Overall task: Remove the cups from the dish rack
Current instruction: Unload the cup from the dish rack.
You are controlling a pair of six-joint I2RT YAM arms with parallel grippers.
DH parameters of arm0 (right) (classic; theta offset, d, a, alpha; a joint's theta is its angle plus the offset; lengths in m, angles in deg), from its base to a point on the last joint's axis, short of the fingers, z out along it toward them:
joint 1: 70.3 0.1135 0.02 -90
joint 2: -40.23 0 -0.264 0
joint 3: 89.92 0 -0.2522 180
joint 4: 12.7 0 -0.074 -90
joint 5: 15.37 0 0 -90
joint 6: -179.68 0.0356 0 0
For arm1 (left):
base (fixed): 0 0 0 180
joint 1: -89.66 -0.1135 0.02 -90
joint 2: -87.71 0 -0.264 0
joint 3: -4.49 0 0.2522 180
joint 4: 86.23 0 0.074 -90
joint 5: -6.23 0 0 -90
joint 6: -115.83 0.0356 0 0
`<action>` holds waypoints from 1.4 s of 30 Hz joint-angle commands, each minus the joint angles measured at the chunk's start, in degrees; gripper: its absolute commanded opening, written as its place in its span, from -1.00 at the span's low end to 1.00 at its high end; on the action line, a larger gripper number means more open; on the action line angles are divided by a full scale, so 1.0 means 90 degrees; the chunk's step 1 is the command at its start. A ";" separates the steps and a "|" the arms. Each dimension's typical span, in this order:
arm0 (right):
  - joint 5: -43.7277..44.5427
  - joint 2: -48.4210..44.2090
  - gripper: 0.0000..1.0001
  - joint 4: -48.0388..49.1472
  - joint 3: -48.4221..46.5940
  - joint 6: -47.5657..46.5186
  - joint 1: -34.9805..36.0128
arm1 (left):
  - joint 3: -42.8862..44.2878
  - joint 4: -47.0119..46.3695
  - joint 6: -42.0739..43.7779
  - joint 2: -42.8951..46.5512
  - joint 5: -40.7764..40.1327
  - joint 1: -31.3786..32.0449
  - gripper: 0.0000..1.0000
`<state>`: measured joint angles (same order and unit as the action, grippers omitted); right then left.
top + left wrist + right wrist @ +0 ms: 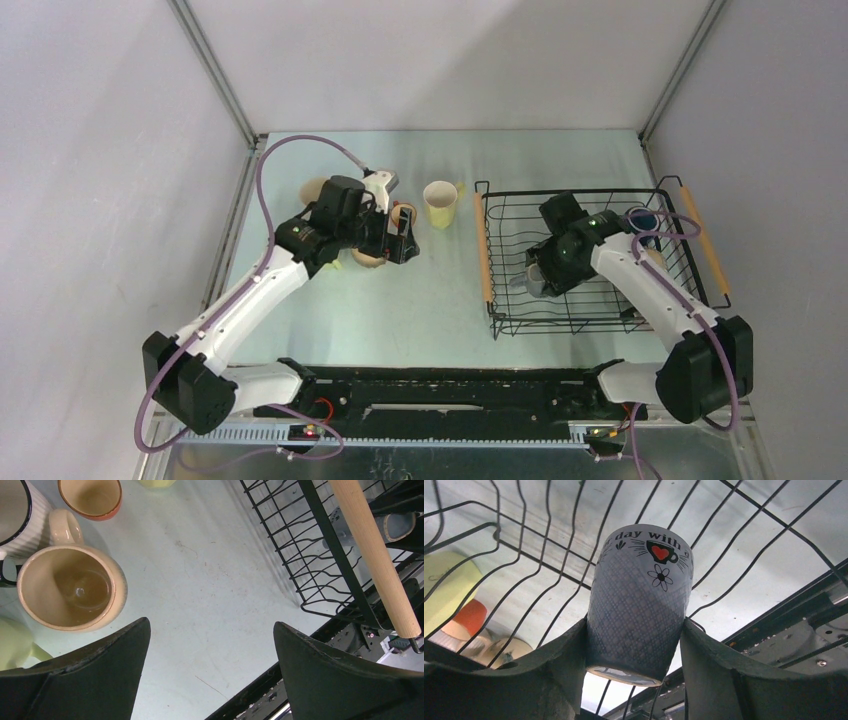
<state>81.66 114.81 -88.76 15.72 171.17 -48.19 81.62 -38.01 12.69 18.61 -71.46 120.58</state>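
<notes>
1. The black wire dish rack [515, 230] sits on the surface [440, 290] toward 3 o'clock.
2. The right fingers [569, 655] press both sides of a grey cup [639, 610], gripping it inside the rack near its 8 o'clock corner.
3. The left fingers [115, 665] are spread wide and hold nothing, above the surface toward 10 o'clock.
4. A tan cup [70, 587] stands upright just beside them.
5. A yellow-green cup [440, 203] stands toward 12 o'clock.

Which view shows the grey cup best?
Right wrist: the grey cup fills the frame, print readable, held by the right end effector. Top view: the arm hides most of it. Left wrist: perhaps a grey bit behind the rack handle.
</notes>
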 commanded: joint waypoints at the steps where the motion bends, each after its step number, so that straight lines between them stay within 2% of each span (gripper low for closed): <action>1: 0.0370 -0.0303 -1.00 -0.0056 -0.0458 -0.0483 -0.0098 | -0.0018 -0.0195 -0.0146 0.0017 0.0177 0.0051 1.00; 12: 0.0482 -0.1008 -1.00 0.0497 -0.0949 -0.2049 -0.0595 | 0.0229 -0.0417 -0.0614 0.0096 0.0665 0.0046 1.00; 15: 0.0145 -0.1241 -1.00 0.0857 -0.1100 -0.2573 -0.0768 | 0.0305 -0.0512 -0.0762 0.0144 0.0818 0.0051 1.00; 24: -0.1968 -0.1145 -1.00 0.1685 -0.1881 -0.3898 -0.1062 | 0.0810 -0.0642 -0.0965 0.0308 0.1184 -0.0047 1.00; 34: -0.3949 -0.1190 -1.00 0.2769 -0.2286 -0.4570 -0.1060 | 0.0984 -0.1162 -0.1364 0.0528 0.1867 -0.0366 1.00; 42: -0.5543 -0.1046 -1.00 0.3630 -0.2286 -0.4746 -0.0806 | 0.0820 -0.2038 -0.1761 0.0696 0.2459 -0.0592 1.00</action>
<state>42.64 104.93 -65.01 -2.07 130.48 -56.98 86.65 -49.37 -0.71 22.28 -53.60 116.05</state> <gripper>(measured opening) 0.675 0.996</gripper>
